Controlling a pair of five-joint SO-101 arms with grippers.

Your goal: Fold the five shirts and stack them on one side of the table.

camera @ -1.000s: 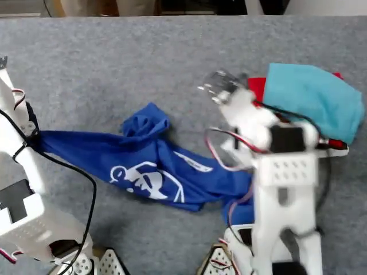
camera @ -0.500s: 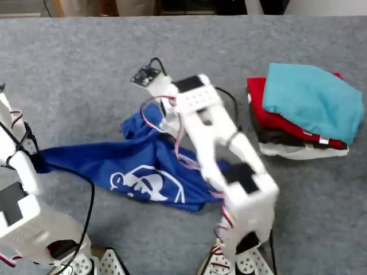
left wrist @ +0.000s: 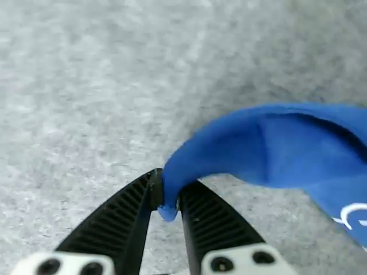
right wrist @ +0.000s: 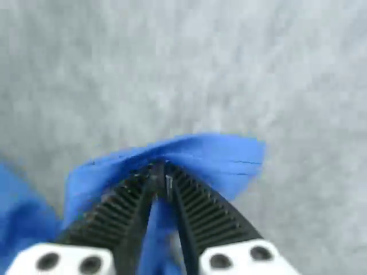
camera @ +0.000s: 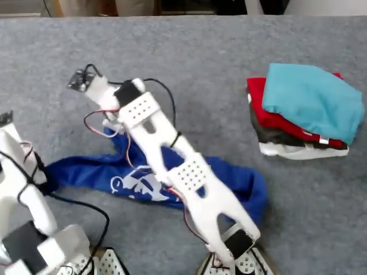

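A blue shirt (camera: 238,179) with a white print lies stretched across the grey table (camera: 229,51) near its front. My left gripper (left wrist: 167,199) is shut on the shirt's left end, low at the table's left side (camera: 42,176). My right arm reaches diagonally from the front middle over the shirt to the left. Its gripper (right wrist: 164,172) is shut on a bunched fold of blue shirt (right wrist: 189,152) just above the cloth. A stack of folded shirts (camera: 304,109), teal on top of red, dark and white, sits at the right.
Bare grey table lies behind the shirt and between it and the stack. Cables (camera: 92,200) trail from the left arm near the front edge. Both arm bases stand at the front edge.
My right arm has swung from beside the stack leftward across the table and shut on the shirt's bunched upper part. The shirt has flattened and shifted. The left gripper kept its hold, moving slightly down.
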